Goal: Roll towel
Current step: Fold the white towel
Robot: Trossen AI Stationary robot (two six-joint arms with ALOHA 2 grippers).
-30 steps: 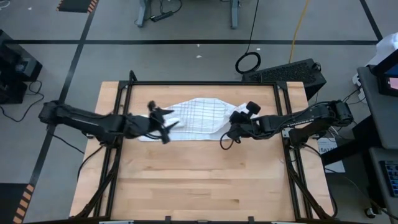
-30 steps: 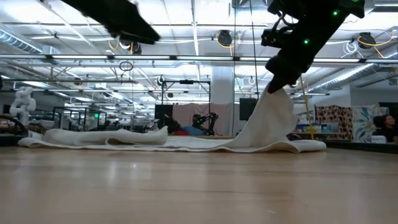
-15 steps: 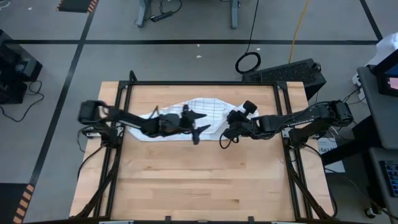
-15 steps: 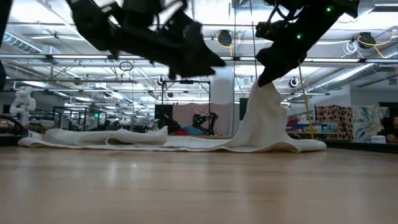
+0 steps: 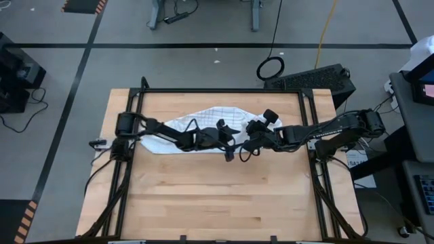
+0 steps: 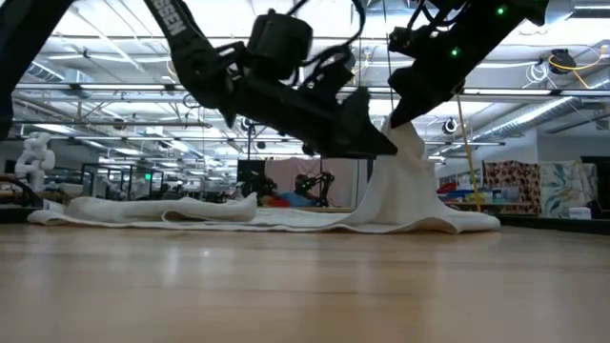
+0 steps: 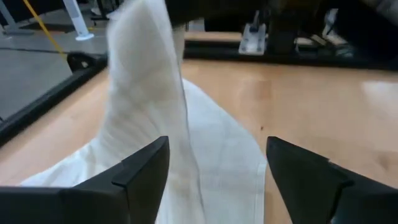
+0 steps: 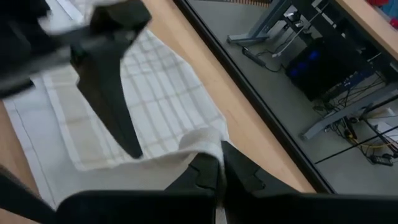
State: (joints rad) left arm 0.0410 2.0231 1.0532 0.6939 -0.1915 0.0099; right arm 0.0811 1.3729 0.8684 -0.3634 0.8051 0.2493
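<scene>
Grey floor all round the wooden table, crossed by dark tape lines, and there's a yellow cable running down beside a coiled black cable. From table height it's a big workshop hall, with ceiling trusses lit by strip lights, a white pillar in the middle, a white figure far on one side and patterned fabric on the other. A black case sits off the table's far corner, with more dark equipment across the floor.
</scene>
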